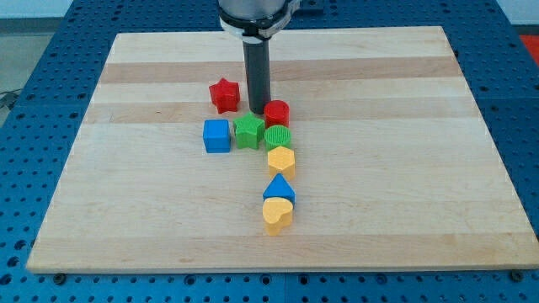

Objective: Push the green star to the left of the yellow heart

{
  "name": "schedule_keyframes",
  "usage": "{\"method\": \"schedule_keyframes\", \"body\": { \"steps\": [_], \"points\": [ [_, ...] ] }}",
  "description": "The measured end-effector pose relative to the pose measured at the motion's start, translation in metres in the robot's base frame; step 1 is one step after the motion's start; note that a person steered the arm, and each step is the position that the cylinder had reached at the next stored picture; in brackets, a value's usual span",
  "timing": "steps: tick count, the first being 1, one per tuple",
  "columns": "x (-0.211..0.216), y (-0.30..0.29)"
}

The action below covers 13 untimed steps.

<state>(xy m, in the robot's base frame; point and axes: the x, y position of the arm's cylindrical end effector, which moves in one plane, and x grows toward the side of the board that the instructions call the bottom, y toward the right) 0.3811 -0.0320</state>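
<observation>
Dark and straight, my tip (257,111) rests on the table (421,168); I have no fingers to open or close. Just beside it, toward the view's right, stands the red cylinder (276,112), the red star (224,95) on its other side. The green star (248,132) lies just below my tip, untouched. The yellow heart (277,215) sits well below, so I judge the push hardly begun.
</observation>
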Motion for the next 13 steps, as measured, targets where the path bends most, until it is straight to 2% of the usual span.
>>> {"method": "schedule_keyframes", "body": {
  "steps": [4,8,9,10,11,13],
  "points": [
    [0.003,-0.018],
    [0.095,-0.019],
    [0.099,-0.019],
    [0.089,-0.026],
    [0.076,-0.010],
    [0.086,0.007]
  ]
}}
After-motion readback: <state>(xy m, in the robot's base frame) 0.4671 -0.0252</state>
